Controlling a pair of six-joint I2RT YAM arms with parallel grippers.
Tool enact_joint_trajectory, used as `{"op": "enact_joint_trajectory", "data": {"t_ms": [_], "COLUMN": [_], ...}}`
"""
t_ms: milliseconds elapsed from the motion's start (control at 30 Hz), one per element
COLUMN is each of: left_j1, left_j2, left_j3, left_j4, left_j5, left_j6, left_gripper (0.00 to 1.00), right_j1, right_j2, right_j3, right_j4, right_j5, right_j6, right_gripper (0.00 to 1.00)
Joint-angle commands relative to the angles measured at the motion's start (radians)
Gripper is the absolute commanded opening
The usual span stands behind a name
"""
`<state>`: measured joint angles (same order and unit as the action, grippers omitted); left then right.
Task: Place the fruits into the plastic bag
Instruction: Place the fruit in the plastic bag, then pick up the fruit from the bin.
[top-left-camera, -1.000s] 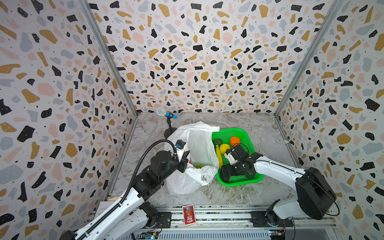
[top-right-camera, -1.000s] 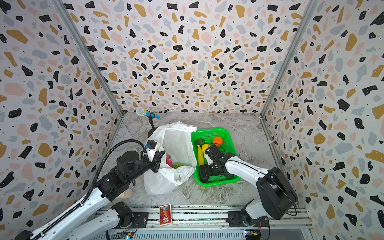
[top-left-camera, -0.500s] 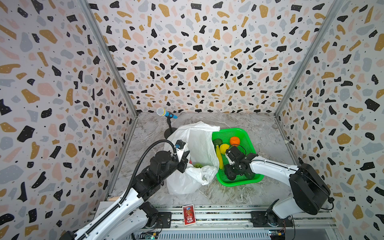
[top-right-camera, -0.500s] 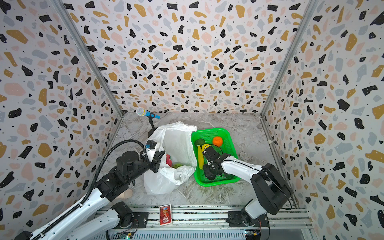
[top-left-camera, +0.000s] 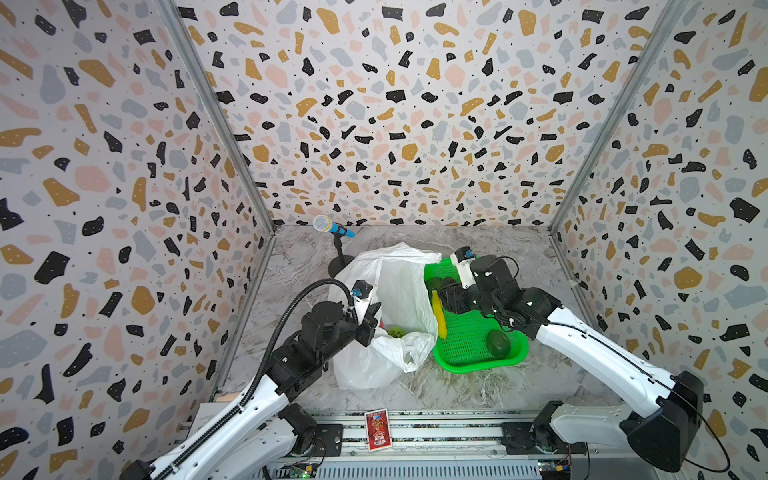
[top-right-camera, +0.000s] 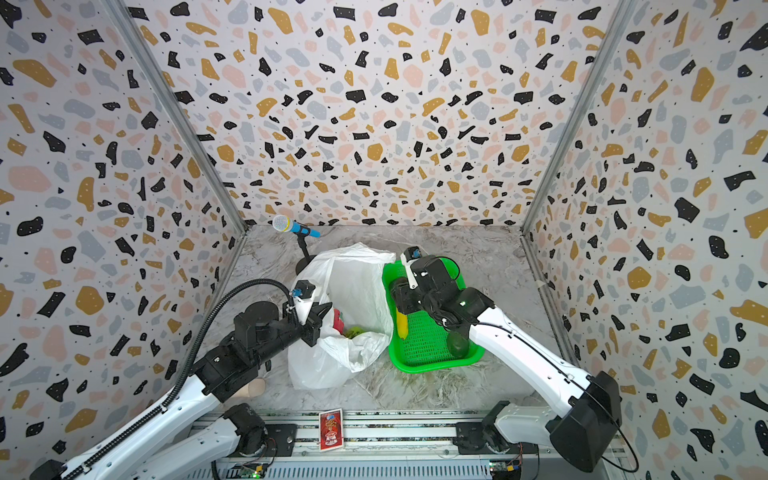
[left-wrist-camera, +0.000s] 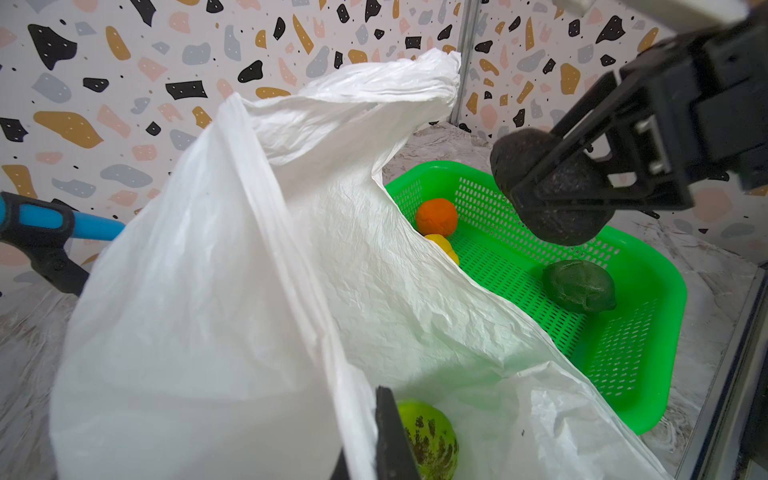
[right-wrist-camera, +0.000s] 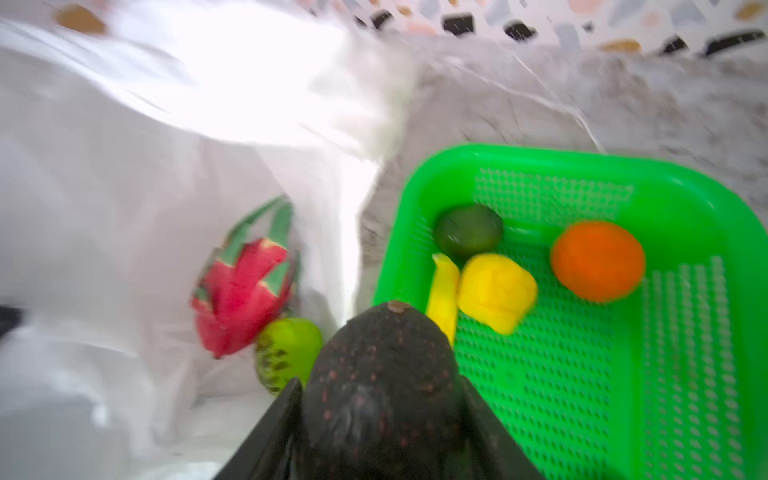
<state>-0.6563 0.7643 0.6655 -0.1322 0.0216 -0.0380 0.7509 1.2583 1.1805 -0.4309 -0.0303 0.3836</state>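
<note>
The right tool (top-left-camera: 446, 297) grips a dark avocado (left-wrist-camera: 557, 224) between part-closed jaws, above the bag-side edge of the green tray (top-left-camera: 478, 365). On the side away from the tray, the left tool (top-left-camera: 372, 322) is pinched fully closed on the rim of the plastic bag (top-left-camera: 399, 282); a dragon fruit (right-wrist-camera: 241, 299) and a bumpy green fruit (right-wrist-camera: 286, 353) lie inside. Banana (top-left-camera: 439, 316), lemon (right-wrist-camera: 494, 291), orange (right-wrist-camera: 598, 259) and green avocados (left-wrist-camera: 577, 286) lie in the tray.

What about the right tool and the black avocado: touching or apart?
Touching. The right wrist view shows the right tool clamping the black avocado on both sides.
</note>
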Motion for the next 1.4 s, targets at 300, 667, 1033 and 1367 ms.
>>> {"op": "enact_joint_trajectory", "data": {"t_ms": [300,667,1033,1367], "left_j1": [0.004,0.004,0.005,0.004], "left_j2": [-0.012,-0.008,-0.003,0.000], "left_j3": [0.020,0.010,0.011,0.012], "left_j4": [0.039,0.057,0.063,0.061], "left_j5": [0.012,0.021,0.019,0.020], "left_j6": [-0.005,-0.012,0.002,0.005], "left_gripper": [0.00,0.00,0.00,0.00], "right_j1": [0.072,-0.098,-0.256,-0.329], "right_j2": [0.065,-0.211,-0.170,-0.109], "right_j3": [0.023,-0.093,-0.305,-0.462], "right_j4": [0.177,-0.081,-0.290,-0.179], "right_j5": [-0.199,0.239,0.245,0.136], "right_j6": [0.062,0.164,0.198,0.201], "right_gripper": [0.84,0.89,0.91,0.90]}}
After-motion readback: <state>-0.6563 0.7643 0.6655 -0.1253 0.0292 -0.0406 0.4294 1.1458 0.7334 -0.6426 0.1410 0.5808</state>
